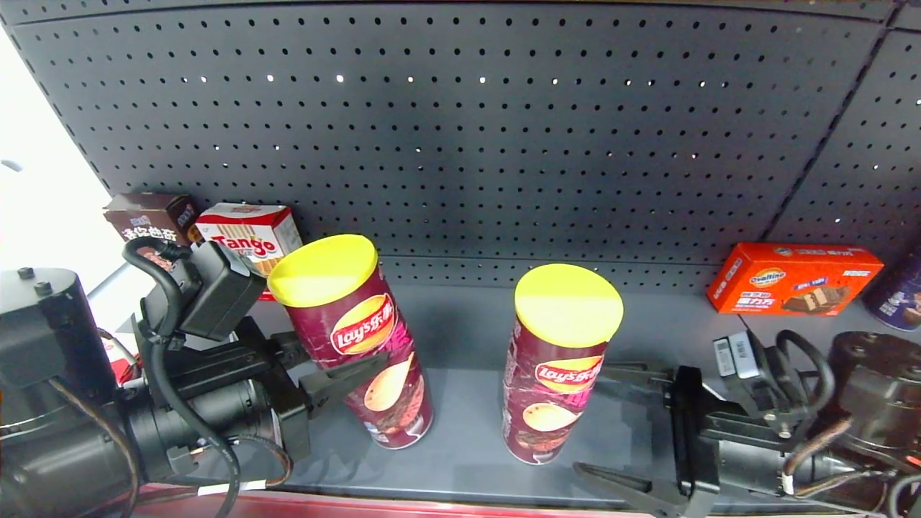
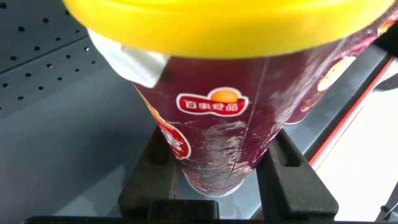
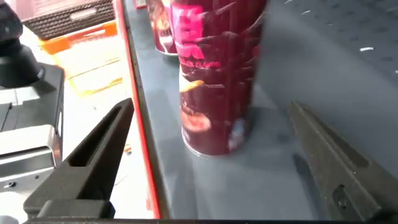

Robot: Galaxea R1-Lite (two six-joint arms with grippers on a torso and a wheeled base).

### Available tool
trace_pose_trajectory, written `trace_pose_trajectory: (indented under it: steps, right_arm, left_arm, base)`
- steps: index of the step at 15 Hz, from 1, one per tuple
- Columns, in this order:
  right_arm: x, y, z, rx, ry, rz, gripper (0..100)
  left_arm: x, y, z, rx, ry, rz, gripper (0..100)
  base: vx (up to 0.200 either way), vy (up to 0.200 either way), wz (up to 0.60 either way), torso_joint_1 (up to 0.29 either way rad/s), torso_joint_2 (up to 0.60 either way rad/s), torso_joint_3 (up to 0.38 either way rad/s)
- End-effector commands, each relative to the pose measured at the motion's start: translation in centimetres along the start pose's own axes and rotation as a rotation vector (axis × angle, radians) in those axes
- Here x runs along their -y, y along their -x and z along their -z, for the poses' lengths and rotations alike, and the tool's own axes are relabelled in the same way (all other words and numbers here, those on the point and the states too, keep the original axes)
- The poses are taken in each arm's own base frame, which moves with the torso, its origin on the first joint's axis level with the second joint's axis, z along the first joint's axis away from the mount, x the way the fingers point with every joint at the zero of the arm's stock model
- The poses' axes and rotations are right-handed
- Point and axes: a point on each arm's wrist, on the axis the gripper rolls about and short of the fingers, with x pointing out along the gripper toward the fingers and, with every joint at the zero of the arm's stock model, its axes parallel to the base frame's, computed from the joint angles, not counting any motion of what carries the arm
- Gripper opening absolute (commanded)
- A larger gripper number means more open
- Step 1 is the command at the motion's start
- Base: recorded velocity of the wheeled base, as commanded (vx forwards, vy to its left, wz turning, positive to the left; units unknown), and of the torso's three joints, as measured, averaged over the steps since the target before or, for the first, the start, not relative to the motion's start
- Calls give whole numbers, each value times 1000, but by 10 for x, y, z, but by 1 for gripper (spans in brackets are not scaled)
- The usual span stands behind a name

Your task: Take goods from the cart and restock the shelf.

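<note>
Two chip cans (image 1: 360, 338) (image 1: 557, 360); head view adds three boxes (image 1: 147, 219) (image 1: 252, 234) (image 1: 791, 277)
Left end effector (image 1: 374, 356) grips left can (image 1: 360, 338); right end effector (image 1: 597, 421) wide open, empty.

Brand logos stood on the left chip can (image 1: 363, 327), the right chip can (image 1: 560, 374), the white box (image 1: 248, 241), the brown box (image 1: 147, 219) and the orange box (image 1: 791, 279).

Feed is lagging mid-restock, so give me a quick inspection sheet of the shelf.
Surface: grey shelf deck, red front edge.
Job's things: left can tilted, right can upright, both yellow-lidded, apart.
Clutter: brown box and wafer box rear left; orange box rear right.
Hands: left hand shut on left can; right hand open beside right can.
Cables: black cable loops at both wrists, off the cans.
Surroundings: pegboard back panel.
</note>
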Motion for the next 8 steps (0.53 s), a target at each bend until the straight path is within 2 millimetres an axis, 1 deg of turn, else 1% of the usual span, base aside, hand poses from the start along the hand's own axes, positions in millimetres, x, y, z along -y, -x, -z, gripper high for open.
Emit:
trace_pose_trajectory:
  steps: [1,3,4,5,6,7,8]
  right_arm:
    - [-13,32,-19,57,54,79,100]
    - [-13,56,-36,111,107,224,100]
    - [-13,56,-36,111,107,224,100]
    - [-17,72,-50,146,142,338,100]
    - [-20,79,-54,153,150,380,100]
    - [-25,92,-59,154,154,463,100]
    - [-29,99,-60,151,155,514,100]
  left_arm:
    - [0,0,0,1,-1,0,0]
    - [0,0,-1,4,-1,0,0]
    - [0,0,-1,4,-1,0,0]
    - [0,0,0,3,-1,0,0]
    - [0,0,-1,4,-2,1,0]
    - [1,0,-1,4,-2,3,0]
    - [1,0,-1,4,-2,4,0]
  base:
    - [0,0,0,0,0,0]
    - [0,0,0,0,0,0]
    - [0,0,0,0,0,0]
    - [0,0,0,0,0,0]
    - [0,0,0,0,0,0]
    - [0,0,0,0,0,0]
    - [0,0,0,0,0,0]
